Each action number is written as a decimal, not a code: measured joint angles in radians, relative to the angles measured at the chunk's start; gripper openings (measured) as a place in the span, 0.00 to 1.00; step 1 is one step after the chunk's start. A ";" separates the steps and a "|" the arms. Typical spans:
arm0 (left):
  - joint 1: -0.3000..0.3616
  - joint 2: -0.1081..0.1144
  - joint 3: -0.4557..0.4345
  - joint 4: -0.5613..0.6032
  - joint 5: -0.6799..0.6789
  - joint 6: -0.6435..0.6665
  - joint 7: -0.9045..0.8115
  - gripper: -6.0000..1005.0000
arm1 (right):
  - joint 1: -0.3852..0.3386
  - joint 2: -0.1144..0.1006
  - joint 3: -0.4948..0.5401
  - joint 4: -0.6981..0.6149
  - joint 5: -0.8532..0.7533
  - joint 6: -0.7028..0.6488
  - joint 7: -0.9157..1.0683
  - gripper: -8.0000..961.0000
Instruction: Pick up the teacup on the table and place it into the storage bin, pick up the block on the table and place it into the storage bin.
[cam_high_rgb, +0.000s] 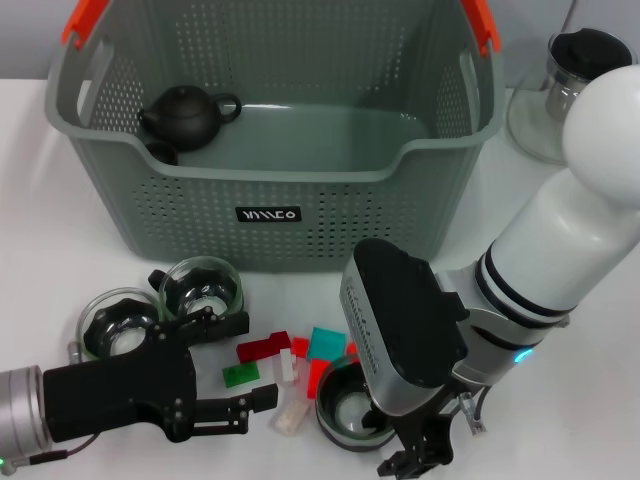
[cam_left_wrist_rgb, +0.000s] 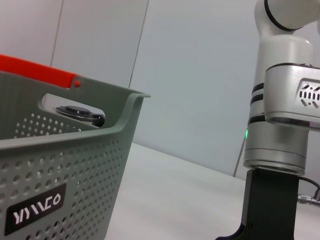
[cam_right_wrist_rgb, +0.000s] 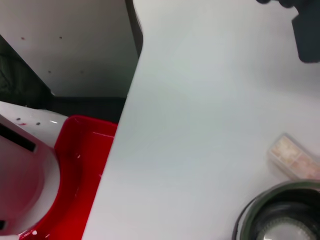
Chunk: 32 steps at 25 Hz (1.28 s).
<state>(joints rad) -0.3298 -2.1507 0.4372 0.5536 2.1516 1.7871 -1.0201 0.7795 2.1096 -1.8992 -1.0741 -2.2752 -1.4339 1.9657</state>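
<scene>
The left claw (cam_high_rgb: 232, 368) hovers low over the tabletop (cam_high_rgb: 40, 200), its fingers spread wide and holding nothing. Just past its upper finger sit two glass teacups (cam_high_rgb: 201, 286), side by side. Between its fingers and the right claw (cam_high_rgb: 418, 458) lie about six small blocks (cam_high_rgb: 263, 350), red, green, teal and pale. The right claw hangs just beside a third teacup (cam_high_rgb: 345, 410); it is partly open, though whether it is closing cannot be told. Beyond both stands the storage bin (cam_high_rgb: 300, 215), one black teapot (cam_high_rgb: 188, 115) inside.

Bin (cam_high_rgb: 330, 215): grey-green, perforated, orange handles, black label. Teapot (cam_high_rgb: 188, 116): black. Blocks (cam_high_rgb: 262, 350): red, green, teal. Counter (cam_high_rgb: 60, 240): white.
</scene>
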 joint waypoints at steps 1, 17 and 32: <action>0.000 0.000 0.000 0.000 0.000 0.000 0.000 0.93 | 0.001 0.000 -0.001 -0.002 -0.004 -0.001 0.003 0.64; 0.000 0.000 0.000 0.000 -0.001 0.000 0.000 0.93 | 0.002 -0.003 0.001 -0.036 -0.006 -0.023 0.051 0.11; 0.003 0.007 -0.004 0.008 0.001 0.010 0.000 0.93 | -0.020 -0.011 0.282 -0.279 -0.007 -0.303 0.091 0.07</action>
<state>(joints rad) -0.3269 -2.1437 0.4330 0.5620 2.1524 1.7975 -1.0200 0.7593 2.0989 -1.6172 -1.3535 -2.2825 -1.7364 2.0569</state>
